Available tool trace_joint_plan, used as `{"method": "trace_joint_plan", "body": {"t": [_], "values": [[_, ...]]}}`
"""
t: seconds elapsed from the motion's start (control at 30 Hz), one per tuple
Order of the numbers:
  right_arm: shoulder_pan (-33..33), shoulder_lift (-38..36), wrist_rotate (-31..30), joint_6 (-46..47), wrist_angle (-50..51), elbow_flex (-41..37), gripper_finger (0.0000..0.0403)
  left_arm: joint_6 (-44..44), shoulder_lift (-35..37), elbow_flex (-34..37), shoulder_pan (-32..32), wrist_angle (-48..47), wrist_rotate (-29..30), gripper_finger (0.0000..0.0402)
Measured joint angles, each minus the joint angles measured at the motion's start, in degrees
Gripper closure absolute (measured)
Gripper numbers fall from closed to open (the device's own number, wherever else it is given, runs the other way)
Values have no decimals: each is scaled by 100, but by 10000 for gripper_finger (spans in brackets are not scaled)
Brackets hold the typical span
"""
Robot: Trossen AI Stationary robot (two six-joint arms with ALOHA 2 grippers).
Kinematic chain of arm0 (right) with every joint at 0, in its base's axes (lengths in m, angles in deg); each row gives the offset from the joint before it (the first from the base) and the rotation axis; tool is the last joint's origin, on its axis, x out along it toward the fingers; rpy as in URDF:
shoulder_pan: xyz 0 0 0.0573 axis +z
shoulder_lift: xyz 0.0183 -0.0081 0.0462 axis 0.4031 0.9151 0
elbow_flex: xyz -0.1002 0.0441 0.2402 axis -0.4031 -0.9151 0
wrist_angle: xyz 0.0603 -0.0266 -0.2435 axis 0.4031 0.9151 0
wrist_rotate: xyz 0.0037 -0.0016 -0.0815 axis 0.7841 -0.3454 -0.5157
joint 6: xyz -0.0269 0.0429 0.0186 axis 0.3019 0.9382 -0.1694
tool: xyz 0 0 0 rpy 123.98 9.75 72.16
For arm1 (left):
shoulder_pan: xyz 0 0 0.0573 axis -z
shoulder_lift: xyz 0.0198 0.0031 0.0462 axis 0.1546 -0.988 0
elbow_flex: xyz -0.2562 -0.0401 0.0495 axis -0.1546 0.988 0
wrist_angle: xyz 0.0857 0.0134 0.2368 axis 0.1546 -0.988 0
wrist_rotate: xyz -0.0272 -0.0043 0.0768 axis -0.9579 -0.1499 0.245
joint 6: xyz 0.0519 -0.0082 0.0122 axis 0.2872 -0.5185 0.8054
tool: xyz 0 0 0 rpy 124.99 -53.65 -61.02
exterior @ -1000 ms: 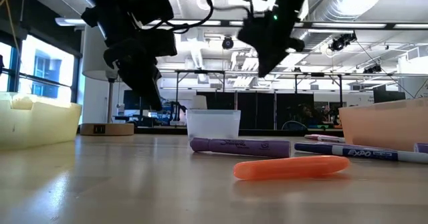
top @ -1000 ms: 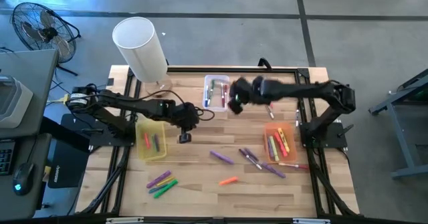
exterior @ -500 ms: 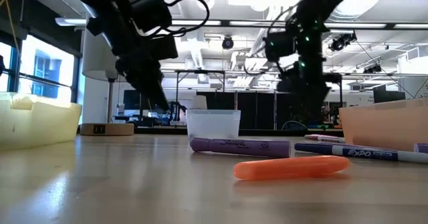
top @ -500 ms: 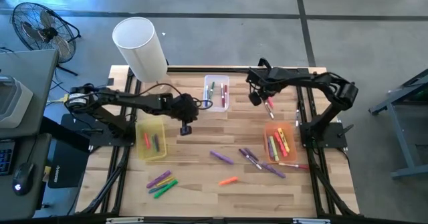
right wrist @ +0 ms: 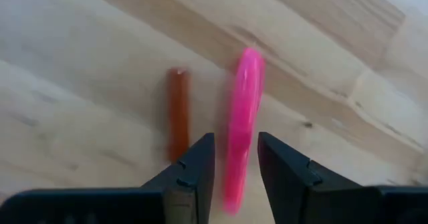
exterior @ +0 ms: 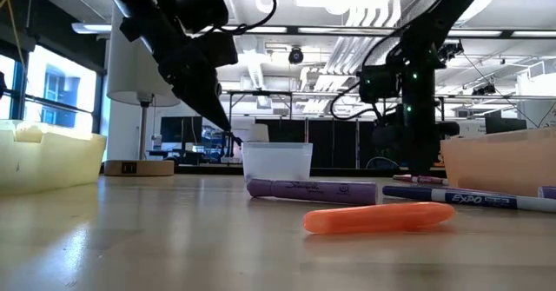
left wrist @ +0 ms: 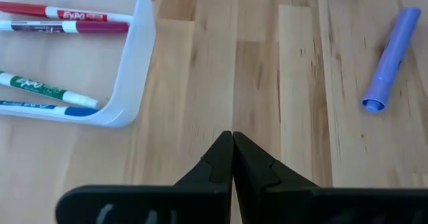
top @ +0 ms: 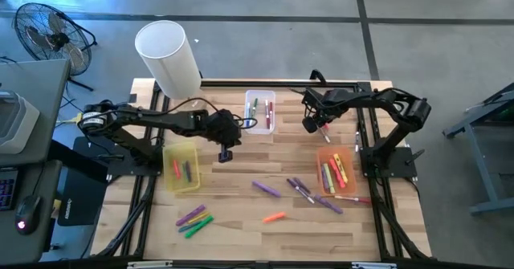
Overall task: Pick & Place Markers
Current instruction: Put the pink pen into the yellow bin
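A pink marker (right wrist: pixel 242 127) lies on the wood at the far right, with a red marker (right wrist: pixel 177 110) beside it. My right gripper (top: pixel 310 125) points down over the pink marker, open, one finger on either side of it. My left gripper (top: pixel 225 153) hangs shut above the table's middle, near the clear bin (top: pixel 259 111), and holds nothing (left wrist: pixel 232 140). Loose markers lie toward the near edge: a purple marker (top: pixel 266 188), an orange marker (top: pixel 274 218), several at the near left (top: pixel 194 219) and several at the right (top: pixel 313 195). My right gripper comes at the pink marker from above, fingers (right wrist: pixel 194 167) pointing down, one on each long side and lying across the marker. The marker lies flat on the table. Whether a finger touches it I cannot tell.
The clear bin holds several markers (left wrist: pixel 63 23). A yellow bin (top: pixel 181 169) stands at the left and an orange bin (top: pixel 335 171) at the right, both with markers. A tall white cylinder (top: pixel 169 56) stands at the far left corner.
My right gripper has swung from over the clear bin toward the table's right edge and down, tipping to point more steeply down, and now stands over the pink marker. My left gripper has drifted a little toward the far edge, still shut.
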Motion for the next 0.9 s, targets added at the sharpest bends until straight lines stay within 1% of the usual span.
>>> {"method": "trace_joint_plan", "body": {"t": [0.2, 0.3, 0.4, 0.53, 0.77, 0.83, 0.9], "values": [[-141, -18, 29, -100, -350, -234, 301, 0, 0, -1, 0, 3, 4, 401], [-144, -26, 110, -133, -496, -289, 310, 0, 0, -1, 0, 39, 7, 401], [-150, -26, 239, -133, -547, -293, 334, 0, 0, -1, 0, 47, 7, 401], [-146, -26, 234, -135, -557, -296, 377, -2, 0, -1, 0, 49, 9, 401], [-136, -121, 165, -116, -485, -311, 378, -46, -2, -1, 0, 49, -81, 401], [-63, -313, 10, -21, -317, -329, 378, -48, -2, -1, 34, 45, -70, 401], [45, -665, -165, 61, -97, -328, 378, -48, -2, -1, 140, 22, 73, 401]]}}
